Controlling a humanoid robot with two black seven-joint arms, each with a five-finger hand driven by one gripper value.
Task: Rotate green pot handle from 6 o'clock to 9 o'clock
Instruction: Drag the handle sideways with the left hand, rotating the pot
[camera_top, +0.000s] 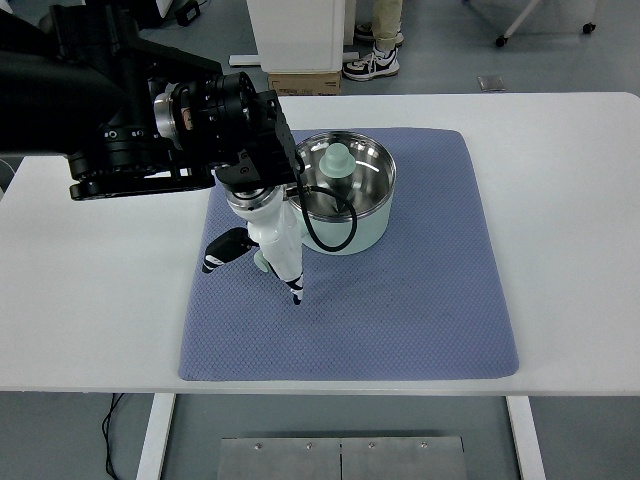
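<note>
A rectangular blue-grey textured fabric mat (400, 300) lay flat on a white tabletop (570, 250). Beyond the far edge stood a white cabinet (298, 35) above a brown cardboard box (303, 83), beside a person's black-and-white sneakers (372, 62) on the grey floor (450, 40). A black cable (112, 425) hung below the near edge.

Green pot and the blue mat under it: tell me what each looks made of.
Green pot: the inside looks like polished metal, probably stainless steel, since it throws bright reflections; the pale green outside looks like a smooth matte coating, enamel or paint, I cannot tell which.
Blue mat: looks like soft woven fabric or foam-backed cloth, with a fine dotted texture, no shine, and rounded, slightly uneven edges.
</note>
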